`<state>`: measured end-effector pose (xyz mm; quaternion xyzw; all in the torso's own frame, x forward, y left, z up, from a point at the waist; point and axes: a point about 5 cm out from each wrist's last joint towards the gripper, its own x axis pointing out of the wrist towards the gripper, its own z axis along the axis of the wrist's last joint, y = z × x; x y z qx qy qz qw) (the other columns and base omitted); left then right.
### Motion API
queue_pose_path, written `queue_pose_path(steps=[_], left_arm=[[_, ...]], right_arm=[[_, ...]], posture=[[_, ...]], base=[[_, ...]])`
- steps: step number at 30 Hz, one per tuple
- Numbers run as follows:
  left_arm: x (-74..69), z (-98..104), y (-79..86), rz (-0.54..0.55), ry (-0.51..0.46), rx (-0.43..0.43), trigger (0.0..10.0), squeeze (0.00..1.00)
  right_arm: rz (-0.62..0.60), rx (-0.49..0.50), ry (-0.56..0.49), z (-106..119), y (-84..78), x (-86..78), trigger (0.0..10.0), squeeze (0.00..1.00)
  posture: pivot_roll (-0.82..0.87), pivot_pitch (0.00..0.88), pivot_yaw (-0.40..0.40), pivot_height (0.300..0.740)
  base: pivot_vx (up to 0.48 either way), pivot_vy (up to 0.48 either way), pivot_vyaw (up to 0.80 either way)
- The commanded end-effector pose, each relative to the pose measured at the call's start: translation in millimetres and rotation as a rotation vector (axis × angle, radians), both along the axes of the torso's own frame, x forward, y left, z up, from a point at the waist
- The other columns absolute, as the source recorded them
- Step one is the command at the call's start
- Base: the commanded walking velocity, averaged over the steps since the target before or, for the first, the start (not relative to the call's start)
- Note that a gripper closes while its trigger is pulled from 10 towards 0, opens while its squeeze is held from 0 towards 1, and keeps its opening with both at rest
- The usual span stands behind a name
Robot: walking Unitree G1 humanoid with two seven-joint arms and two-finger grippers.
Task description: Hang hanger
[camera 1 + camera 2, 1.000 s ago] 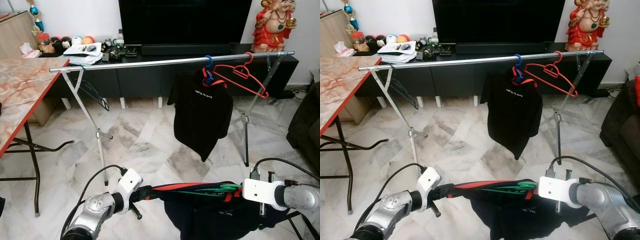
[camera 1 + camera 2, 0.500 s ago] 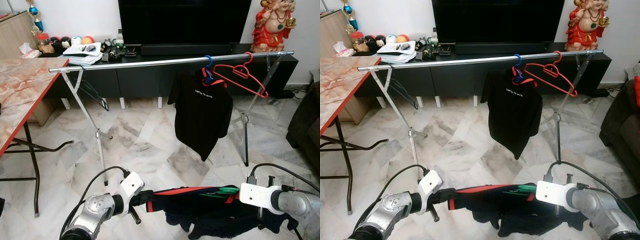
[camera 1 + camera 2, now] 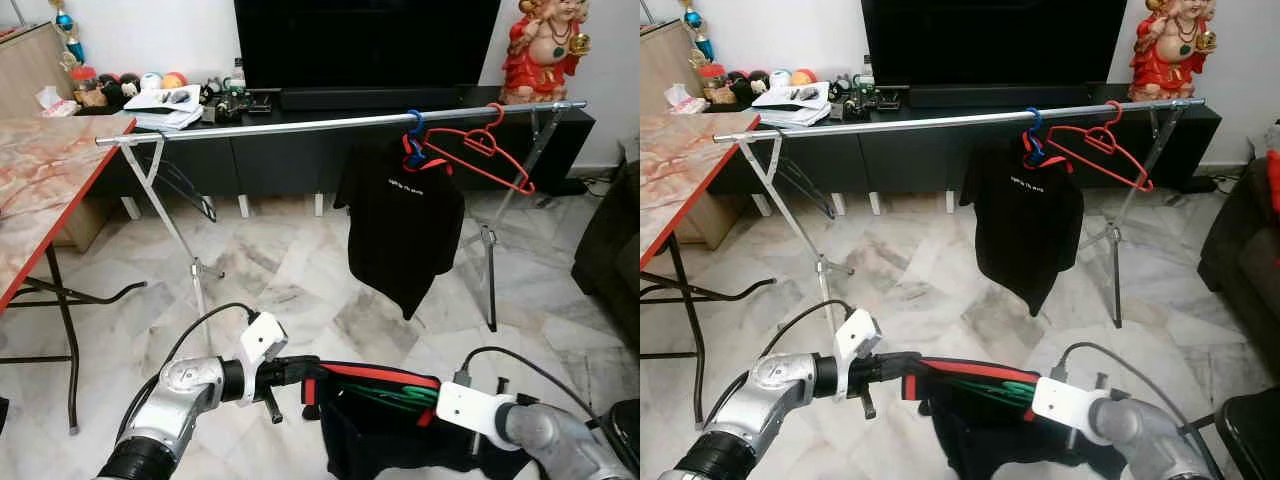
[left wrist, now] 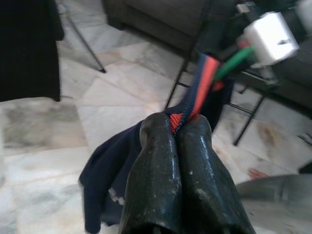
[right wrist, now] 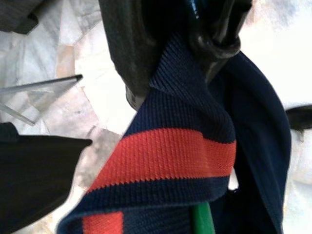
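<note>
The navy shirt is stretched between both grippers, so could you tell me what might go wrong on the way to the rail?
1. The left gripper pinches only the shirt collar, not the green hanger; the cloth could slip or the hanger slide out.
2. The shirt hangs low and could drag on the floor.
3. The rail already holds a black shirt and red hanger; the load could knock them.

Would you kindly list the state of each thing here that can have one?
Left claw: shut on the navy shirt's collar.
Right claw: shut on navy shirt.
Navy shirt: stretched between claws, on green hanger.
Black shirt: hung on rail.
Red hanger: hung, bare.
</note>
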<state>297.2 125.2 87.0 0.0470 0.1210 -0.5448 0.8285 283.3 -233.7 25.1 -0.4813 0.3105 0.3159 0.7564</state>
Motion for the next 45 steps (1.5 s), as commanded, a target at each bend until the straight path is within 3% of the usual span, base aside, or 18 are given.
queue_pose_path(steps=[1, 9, 13, 14, 15, 16, 17, 18, 28, 34, 37, 44, 45], left_arm=[[-2.8, 5.3, -0.3, -0.030, -0.002, -0.014, 0.0, 0.00], [-21.1, 24.6, -15.9, -0.170, 0.014, -0.087, 0.0, 0.00], [-25.4, 28.3, -19.4, -0.198, 0.015, -0.094, 0.0, 0.00], [-26.5, 29.1, -20.8, -0.205, 0.018, -0.095, 1.7, 0.00], [-28.4, 29.5, -22.2, -0.217, 0.022, -0.089, 7.4, 0.00], [-28.4, 29.5, -22.2, -0.217, 0.022, -0.089, 7.4, 0.00], [-29.8, 29.4, -23.0, -0.225, 0.031, -0.084, 9.8, 0.95], [-30.8, 29.7, -23.4, -0.230, 0.034, -0.082, 10.0, 1.00], [-35.6, 35.7, -23.3, -0.250, 0.036, -0.064, 10.0, 1.00], [-29.3, 40.2, -17.4, -0.211, 0.002, -0.030, 10.0, 1.00], [-27.6, 36.3, -8.6, -0.221, -0.006, 0.050, 10.0, 1.00], [-20.2, 29.4, -5.0, -0.189, -0.038, 0.129, 10.0, 1.00], [-15.1, 26.2, -7.6, -0.195, -0.069, 0.184, 10.0, 1.00]], right_arm=[[-0.050, 0.018, -0.024, 2.3, -1.9, 4.5, 0.0, 0.00], [-0.203, 0.111, -0.138, 5.5, 14.8, 23.3, 0.0, 0.00], [-0.219, 0.171, -0.145, 7.8, 23.3, 27.6, 0.0, 0.00], [-0.216, 0.203, -0.138, 8.1, 28.2, 28.6, 0.0, 0.00], [-0.208, 0.241, -0.127, 8.7, 33.9, 29.8, 0.0, 0.00], [-0.208, 0.241, -0.127, 8.7, 33.9, 29.8, 0.0, 0.00], [-0.199, 0.270, -0.119, 9.3, 38.0, 30.6, 0.0, 0.00], [-0.190, 0.301, -0.113, 10.7, 42.0, 31.6, 0.0, 0.00], [-0.168, 0.351, -0.116, 11.7, 49.6, 34.3, 0.0, 0.00], [-0.064, 0.394, -0.103, 15.0, 54.7, 32.7, 0.0, 0.00], [0.145, 0.391, 0.001, 12.0, 55.2, 19.0, 0.0, 0.00], [0.216, 0.359, 0.075, 11.5, 48.2, 13.5, 0.0, 0.00], [0.264, 0.350, 0.098, 14.4, 48.6, 13.3, 0.0, 0.00]], posture=[[-0.06, 0.040, 0.036, 0.740], [-0.04, 0.049, 0.036, 0.740], [-0.04, 0.050, 0.035, 0.740], [-0.04, 0.051, 0.036, 0.740], [-0.04, 0.054, 0.035, 0.740], [-0.04, 0.054, 0.035, 0.740], [-0.04, 0.055, 0.035, 0.740], [-0.04, 0.055, 0.035, 0.740], [-0.03, 0.057, 0.030, 0.740], [-0.02, 0.057, 0.028, 0.740], [-0.02, 0.056, 0.026, 0.740], [-0.02, 0.056, 0.020, 0.740], [-0.02, 0.056, 0.020, 0.740]], base=[[0.000, 0.000, 0.00], [0.000, 0.000, 0.00], [0.000, 0.000, 0.00], [0.000, 0.000, 0.00], [0.000, 0.000, 0.00], [0.000, 0.000, 0.00], [0.000, 0.000, 0.00], [0.000, 0.000, 0.00], [0.000, 0.000, 0.00], [0.000, 0.000, 0.00], [0.000, 0.000, 0.00], [0.000, 0.000, 0.00], [0.000, 0.000, 0.00]])
